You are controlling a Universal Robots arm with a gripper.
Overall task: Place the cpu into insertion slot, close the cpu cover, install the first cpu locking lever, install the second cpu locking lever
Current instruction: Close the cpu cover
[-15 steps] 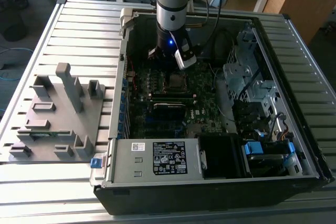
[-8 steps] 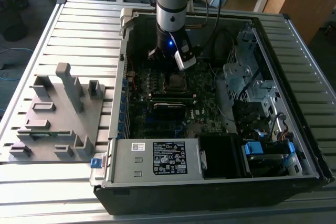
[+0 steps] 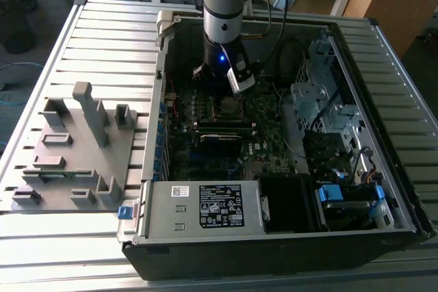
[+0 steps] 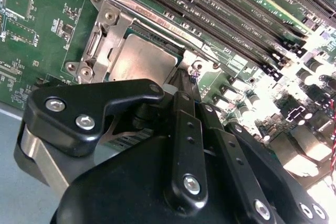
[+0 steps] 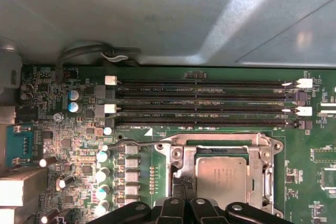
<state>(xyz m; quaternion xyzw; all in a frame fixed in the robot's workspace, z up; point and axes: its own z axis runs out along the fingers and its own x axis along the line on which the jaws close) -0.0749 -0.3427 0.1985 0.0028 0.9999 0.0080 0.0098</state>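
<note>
Fingers [image 5: 185, 193] pinched together beside cpu cover [image 5: 263, 167], in case [image 3: 274, 259] on slatted table [image 3: 102, 39]

You see an open computer case [image 3: 274, 258] lying on the slatted desk [image 3: 109, 32], a grey fixture block [image 3: 75, 148] just beside it on the exterior view's left, and long black memory slots [image 5: 205, 103] inside.

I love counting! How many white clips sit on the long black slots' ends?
4, in the first wrist view: two white clips at the end by the capacitors, two opposite. Others may be hidden.
</note>
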